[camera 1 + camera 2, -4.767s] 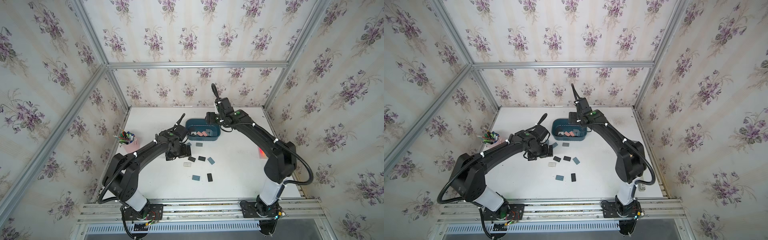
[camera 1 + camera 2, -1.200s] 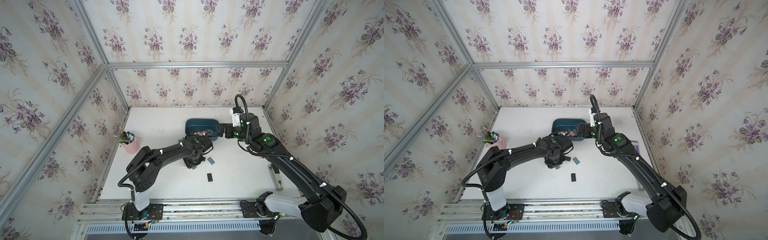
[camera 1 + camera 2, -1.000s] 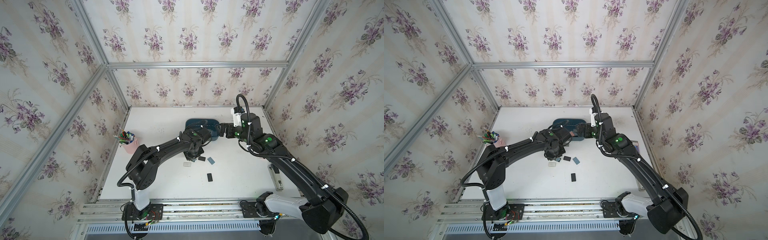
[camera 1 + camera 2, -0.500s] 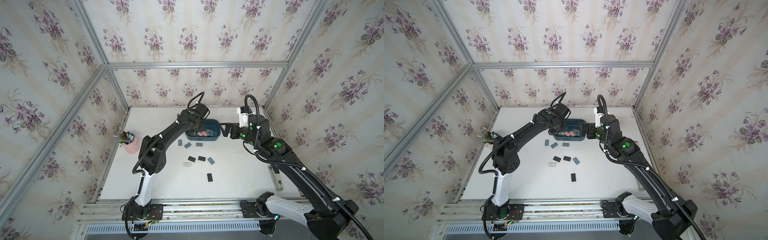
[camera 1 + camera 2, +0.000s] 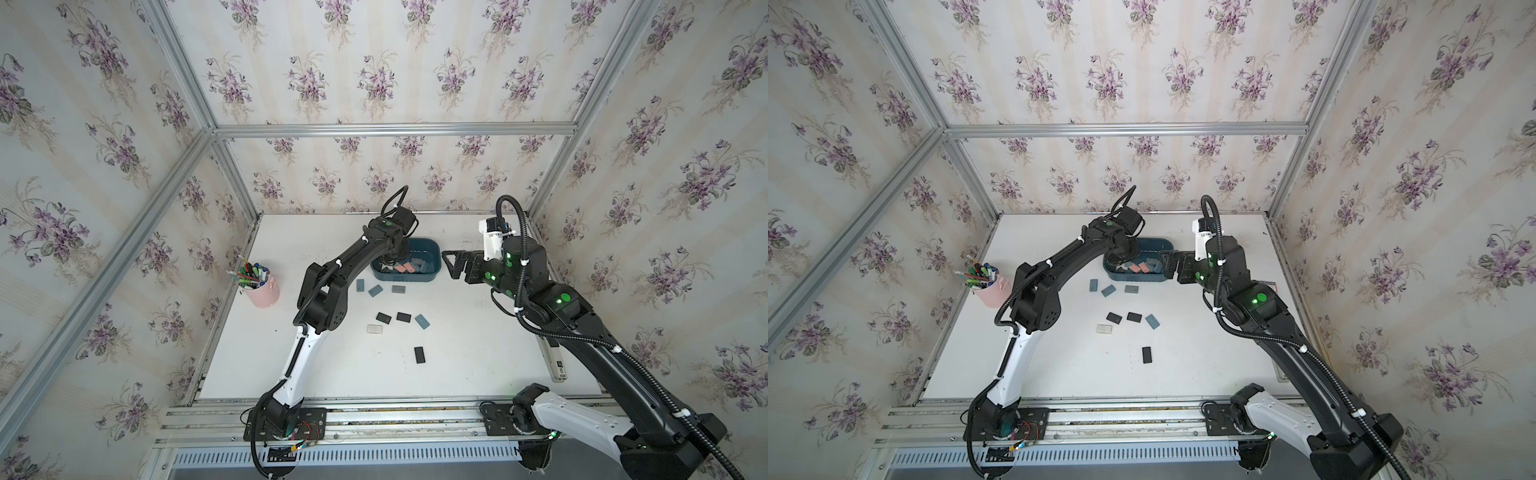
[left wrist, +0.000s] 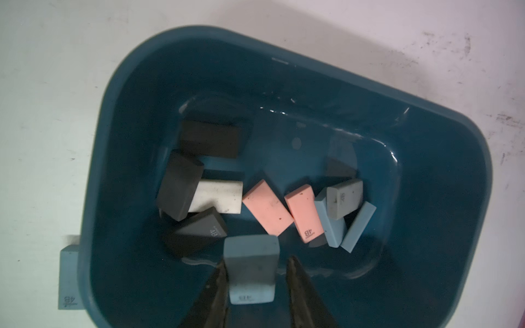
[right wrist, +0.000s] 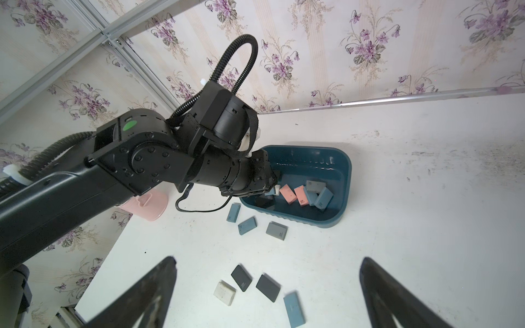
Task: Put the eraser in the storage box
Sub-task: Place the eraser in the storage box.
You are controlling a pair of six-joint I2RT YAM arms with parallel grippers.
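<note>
— Now, the left gripper [image 6: 258, 262]: state?
— Jaws parted, pointing down into the storage box [image 6: 426, 198]. A light blue eraser [image 6: 251, 269] sits between the fingers. One finger lies against its side and a gap shows at the other, so it is not clamped.
— And where is that eraser relative to the box?
— Inside the rim, over the floor near one end. Cannot tell whether it touches the floor.
— What else is in the box?
— Two pink erasers [image 6: 267, 211] side by side mid-floor. A white eraser [image 6: 218, 200] is wedged among dark ones. Grey and blue ones lean together further along.
— Right gripper [image 7: 268, 259]?
— Fingers spread wide, nothing between them. In a top view it hangs near the box's short end, not touching it.
— Further out?
— Three loose erasers [image 5: 375, 290] lie on the table [image 5: 332, 374] just off the box's near wall. A cluster of four [image 5: 403, 318] lies nearer the robot's base, one of them pale. A single black eraser [image 5: 419, 354] lies closer to the base again. A pink pen cup [image 5: 262, 293] stands well apart, by the left wall.
</note>
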